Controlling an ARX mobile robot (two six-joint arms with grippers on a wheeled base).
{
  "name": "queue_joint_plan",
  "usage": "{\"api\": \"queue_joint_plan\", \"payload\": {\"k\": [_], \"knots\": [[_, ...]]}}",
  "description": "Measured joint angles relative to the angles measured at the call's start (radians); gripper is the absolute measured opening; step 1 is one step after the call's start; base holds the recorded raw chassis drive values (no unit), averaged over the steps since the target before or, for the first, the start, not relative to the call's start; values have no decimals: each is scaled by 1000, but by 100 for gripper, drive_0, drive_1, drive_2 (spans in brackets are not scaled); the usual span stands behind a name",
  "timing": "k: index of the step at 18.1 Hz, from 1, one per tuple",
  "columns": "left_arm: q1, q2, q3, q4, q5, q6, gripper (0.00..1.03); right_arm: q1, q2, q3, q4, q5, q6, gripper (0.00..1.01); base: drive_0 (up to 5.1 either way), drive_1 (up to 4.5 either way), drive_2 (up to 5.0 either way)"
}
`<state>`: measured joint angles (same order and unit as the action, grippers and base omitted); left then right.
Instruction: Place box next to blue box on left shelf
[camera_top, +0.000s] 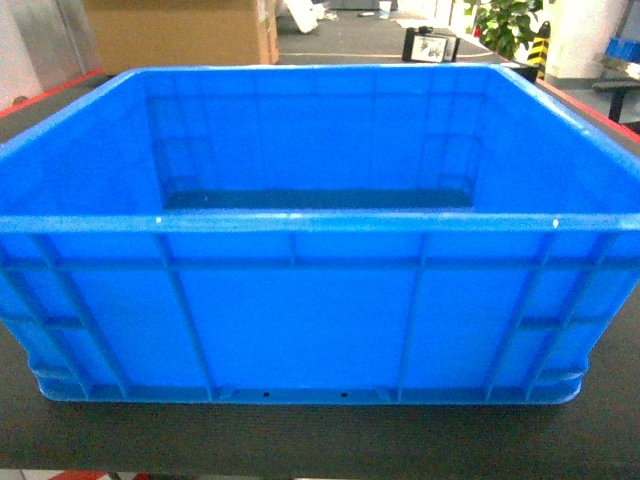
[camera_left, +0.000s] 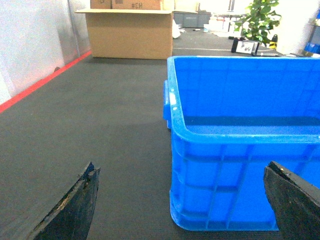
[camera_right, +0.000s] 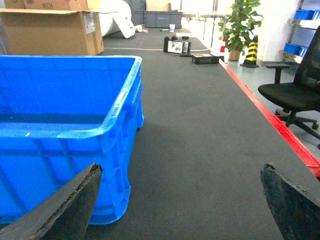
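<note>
Item: large deep bright-blue plastic crate (camera_top: 300, 310), ribbed walls, empty, on dark carpet dead ahead of us, long axis running left to right. Left gripper (camera_left: 182, 200) spread wide, straddling its near-left corner; right gripper (camera_right: 180, 200) spread wide off its near-right corner. We judge both arms equally near.

The box (camera_top: 300, 320), a deep bright-blue crate with ribbed walls, sits upright and empty on dark matting before me.
</note>
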<state>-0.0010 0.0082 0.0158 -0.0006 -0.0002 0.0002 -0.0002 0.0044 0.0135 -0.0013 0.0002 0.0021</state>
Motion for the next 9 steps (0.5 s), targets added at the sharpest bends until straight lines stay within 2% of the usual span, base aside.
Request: {"api": "queue_joint_plan", "payload": {"k": [9], "knots": [[0, 0, 0, -4, 0, 0, 98, 0, 0, 0, -4, 0, 0, 98, 0, 0, 0]]}}
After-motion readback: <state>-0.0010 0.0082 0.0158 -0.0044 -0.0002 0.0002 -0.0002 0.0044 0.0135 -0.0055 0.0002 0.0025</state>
